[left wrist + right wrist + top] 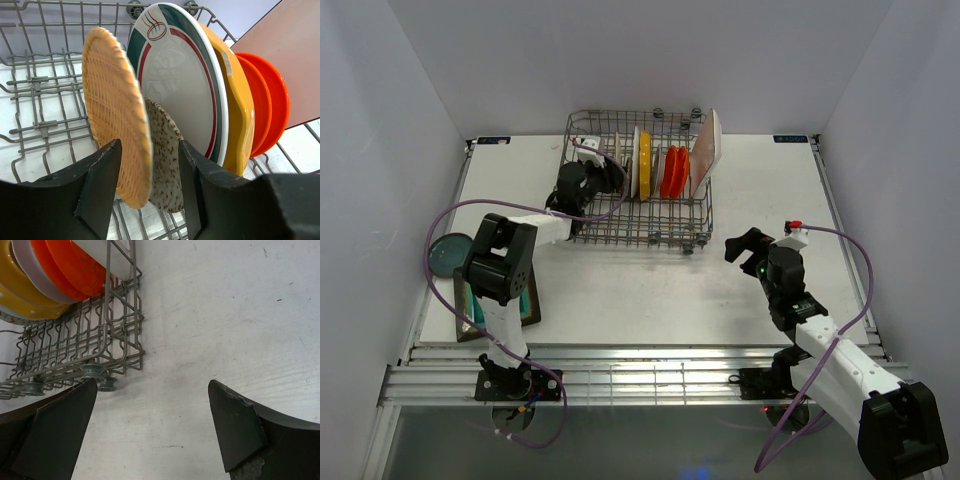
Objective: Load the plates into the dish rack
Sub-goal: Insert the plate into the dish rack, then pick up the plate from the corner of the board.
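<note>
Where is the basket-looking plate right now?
In the left wrist view, the woven tan plate stands upright in the dish rack. It is leftmost of the row, beside a speckled plate, between the left gripper's open fingers.

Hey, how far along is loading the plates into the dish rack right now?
Done: the woven tan plate, white green-rimmed plate, yellow plate and orange-red plate stand in the dish rack. In hand: the left gripper straddles the tan plate, jaws apart. Remaining: the dark teal plate and square teal plate lie on the table; the right gripper is open, empty.
</note>
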